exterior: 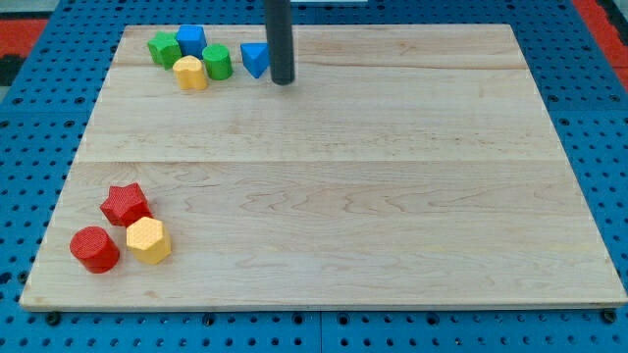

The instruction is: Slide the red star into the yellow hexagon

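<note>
Red star [125, 204] touches one yellow hexagon [148, 240].

Red star [126, 204] — yellow hexagon [148, 240] — pale board [392, 196]

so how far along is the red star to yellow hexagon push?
Looks done: the red star already sits against the yellow hexagon near the view's bottom left, with a red cylinder beside them. In hand: nothing; my tip is far off at the view's top, just right of a blue block. Left: nothing obvious, contact appears made.
</note>
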`<act>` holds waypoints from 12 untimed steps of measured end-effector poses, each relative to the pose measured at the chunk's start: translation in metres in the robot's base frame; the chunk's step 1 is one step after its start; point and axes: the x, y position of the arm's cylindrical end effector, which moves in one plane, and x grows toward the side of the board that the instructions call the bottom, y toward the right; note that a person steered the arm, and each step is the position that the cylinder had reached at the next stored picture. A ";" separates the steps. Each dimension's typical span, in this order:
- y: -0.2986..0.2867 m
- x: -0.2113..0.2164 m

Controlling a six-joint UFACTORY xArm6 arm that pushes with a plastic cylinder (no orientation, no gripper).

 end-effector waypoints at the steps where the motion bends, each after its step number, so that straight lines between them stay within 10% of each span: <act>1: 0.016 0.019; 6: 0.015 0.052; 10: -0.163 0.071; 12: -0.219 0.156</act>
